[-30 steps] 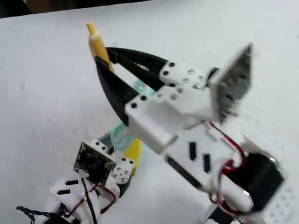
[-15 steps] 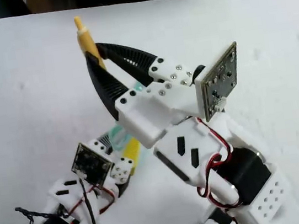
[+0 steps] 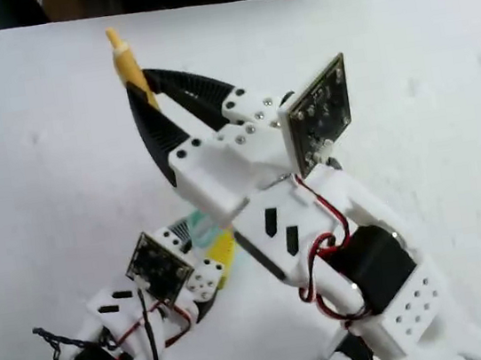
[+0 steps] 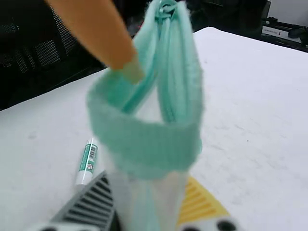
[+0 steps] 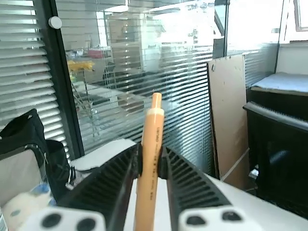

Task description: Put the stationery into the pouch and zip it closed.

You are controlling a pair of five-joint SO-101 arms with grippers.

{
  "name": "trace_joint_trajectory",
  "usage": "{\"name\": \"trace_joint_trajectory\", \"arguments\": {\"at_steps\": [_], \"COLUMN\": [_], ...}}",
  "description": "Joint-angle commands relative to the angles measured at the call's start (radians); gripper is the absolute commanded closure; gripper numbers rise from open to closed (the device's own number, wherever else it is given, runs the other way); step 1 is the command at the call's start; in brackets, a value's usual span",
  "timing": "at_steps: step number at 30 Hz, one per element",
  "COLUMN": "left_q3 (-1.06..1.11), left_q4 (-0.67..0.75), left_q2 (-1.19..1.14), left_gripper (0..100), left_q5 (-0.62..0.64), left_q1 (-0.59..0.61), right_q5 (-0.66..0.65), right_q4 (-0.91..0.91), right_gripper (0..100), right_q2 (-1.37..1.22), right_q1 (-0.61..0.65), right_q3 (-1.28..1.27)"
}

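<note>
Over table, R hand grips pen — L hand clamps pouch, tip at mouth

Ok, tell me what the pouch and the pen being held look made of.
The pouch looks like soft woven or knit fabric, teal, with a fuzzy rim. Its body below seems to be a pale translucent sheet, possibly plastic or mesh. The pen is probably plastic: a smooth orange-yellow barrel with an even matte look and no metallic gleam.

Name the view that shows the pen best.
Right wrist view: the pen stands close, clamped in the right tool. High view shows its top end; left wrist view, its lower end at the pouch mouth.
</note>
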State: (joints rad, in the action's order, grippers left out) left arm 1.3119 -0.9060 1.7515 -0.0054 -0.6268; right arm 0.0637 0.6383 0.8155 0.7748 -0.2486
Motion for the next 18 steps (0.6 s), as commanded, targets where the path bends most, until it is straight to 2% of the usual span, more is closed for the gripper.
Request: {"name": "trace_joint_trajectory", "arguments": {"at_steps": [1,7,16,18], "left_q3": [-0.02,-0.017,-0.029,-0.029], "left_q4": [0.031,0.052,0.063,0.063], "left_q2": [0.004,0.004,0.004,0.004], "left_gripper": [98,98,98,98], "left_q5": [0.003,0.003,0.011,0.011], "left_q1": [-0.015,-0.013,0.104,0.107], "right_q5": [-0.014,-0.014,-0.017,-0.08], "right_q4": [0.05,0.15,0.309,0.351], "right_gripper": [98.3,98.3,98.2,98.2], "right_q2": [0.061,0.108,0.189,0.219], "right_q1": [0.005,0.005,0.005,0.008], "right_q3": [0.034,0.034,0.035,0.035]}}
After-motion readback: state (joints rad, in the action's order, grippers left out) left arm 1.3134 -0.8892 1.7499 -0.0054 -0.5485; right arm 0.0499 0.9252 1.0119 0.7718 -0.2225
